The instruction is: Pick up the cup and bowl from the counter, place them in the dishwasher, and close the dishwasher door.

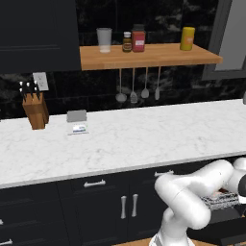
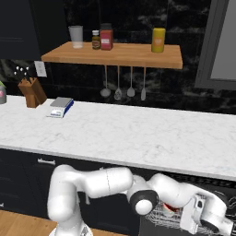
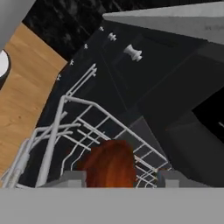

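On the left the counter (image 1: 144, 139) lies bare of dishes, and on the right the arm reaches down into the dishwasher (image 2: 184, 221). The gripper (image 3: 119, 177) hangs over the wire rack (image 3: 78, 127), seemingly clasping the red-brown bowl (image 3: 111, 164) between its tips, though the hold is partly hidden. This looks like the placing step: next it should lower, let go and withdraw before the dishwasher door is closed.

No text can be read anywhere. The red jar (image 1: 138, 39) and small brown bottle (image 1: 127, 42) on the wooden shelf (image 1: 149, 56) carry pale labels, blurred beyond reading.
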